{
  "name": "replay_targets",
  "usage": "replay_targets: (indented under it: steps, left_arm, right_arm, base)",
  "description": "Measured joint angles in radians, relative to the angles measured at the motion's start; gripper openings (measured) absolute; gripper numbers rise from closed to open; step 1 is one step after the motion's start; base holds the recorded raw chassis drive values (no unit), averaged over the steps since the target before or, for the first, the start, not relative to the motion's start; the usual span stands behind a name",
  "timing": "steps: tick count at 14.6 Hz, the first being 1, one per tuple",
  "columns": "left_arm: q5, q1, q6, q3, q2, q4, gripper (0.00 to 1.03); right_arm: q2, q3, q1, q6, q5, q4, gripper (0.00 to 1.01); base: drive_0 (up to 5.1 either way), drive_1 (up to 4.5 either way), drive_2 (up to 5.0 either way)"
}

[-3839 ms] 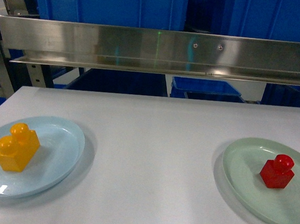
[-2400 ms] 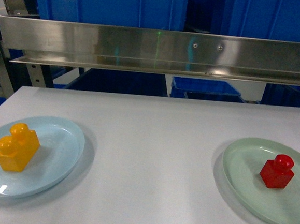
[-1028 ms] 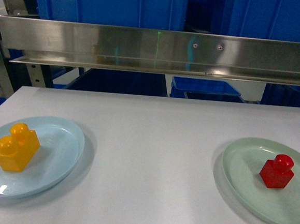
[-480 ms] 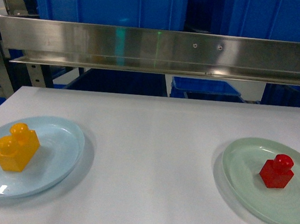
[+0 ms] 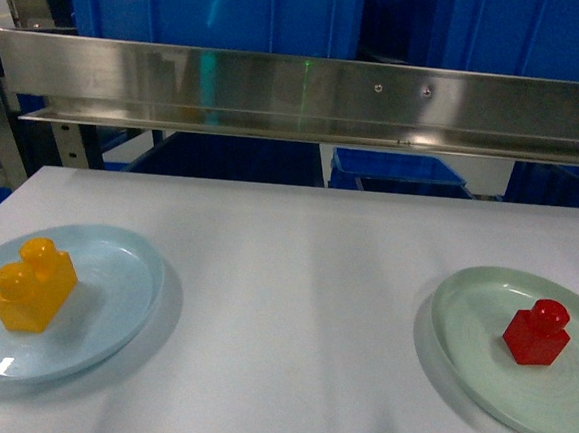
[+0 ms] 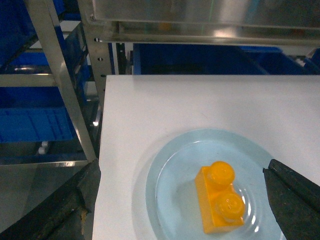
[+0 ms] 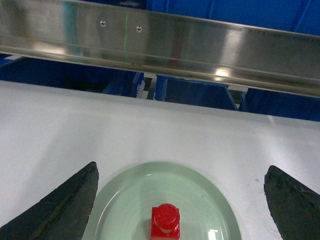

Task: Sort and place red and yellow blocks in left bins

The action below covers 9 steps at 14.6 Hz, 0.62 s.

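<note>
Two blocks sit on two plates on the white table (image 5: 295,277), neither touched yet. We see the orange-yellow block (image 5: 33,285), two studs up, upright on the pale blue plate (image 5: 112,303) at the table's left side; in the left wrist view the same block (image 6: 220,199) lies between the spread fingers of the left end effector (image 6: 182,200), which is released and holds nothing, its dark fingers well apart at the frame's lower corners. We see the red block (image 5: 537,332), one stud up, on the pale green plate (image 5: 479,352) at the right; in the right wrist view it (image 7: 165,221) sits between the wide-apart fingers of the right end effector (image 7: 182,205), also released and empty. Only the edge of the right end effector shows in the head view, at the right edge. Behind the table runs a steel rail (image 5: 309,93), and above and behind it stand the bright-blue bins (image 5: 216,8), well apart from both blocks. Another blue crate (image 6: 35,117) sits low on the rack to the left of the table in the left wrist view.
</note>
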Motion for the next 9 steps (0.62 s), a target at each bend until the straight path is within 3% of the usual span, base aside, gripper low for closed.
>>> replay_targets:
  steps: [3,4,9]
  left_arm:
    - [-0.037,-0.073,0.039,0.095,0.188,0.027,0.98]
    - [-0.046,-0.097,0.040,0.117,0.224,0.043,0.98]
    - [-0.135,-0.176,0.040,0.190,0.367,0.106,0.98]
  right_arm:
    - [0.160,0.077,-0.033,-0.033,-0.013,0.025,0.98]
    - [0.199,0.099,-0.046,-0.040,-0.038,0.038,0.98]
    - [0.398,0.157,-0.072,-0.047,-0.062,0.101,0.98]
  base:
    - [0.0,0.00,0.0]
    - [0.0,0.00,0.0]
    - [0.0,0.00,0.0]
